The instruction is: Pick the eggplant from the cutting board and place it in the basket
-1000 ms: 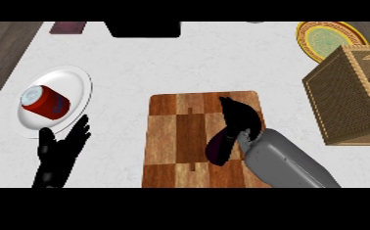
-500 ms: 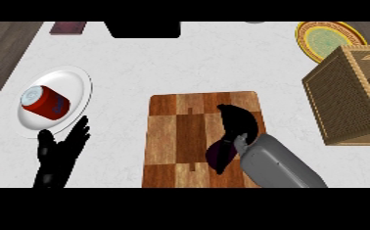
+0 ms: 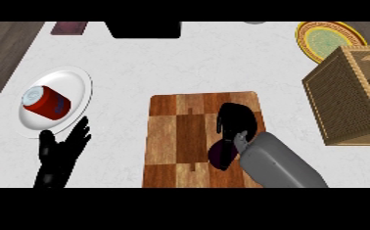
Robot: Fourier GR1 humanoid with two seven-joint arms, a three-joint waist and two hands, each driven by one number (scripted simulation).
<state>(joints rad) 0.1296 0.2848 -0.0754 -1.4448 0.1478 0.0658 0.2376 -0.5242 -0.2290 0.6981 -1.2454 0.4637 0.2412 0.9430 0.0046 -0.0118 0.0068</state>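
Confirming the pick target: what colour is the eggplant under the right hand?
Dark purple, nearly black; the eggplant shows in the head view beneath the right hand.

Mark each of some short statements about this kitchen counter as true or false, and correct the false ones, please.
1. The eggplant lies on the cutting board. True.
2. The right hand is over the eggplant, its fingers curled on it. True.
3. The eggplant is already inside the basket. False: the basket stands apart at the right of the board, and the eggplant is on the board.
4. A red can lies on its side on the white plate. True.
5. The left hand holds the red can. False: it rests open below the plate, fingers up, and touches no can.
6. The cutting board is made of blue plastic. False: it is brown wood in a checked pattern.
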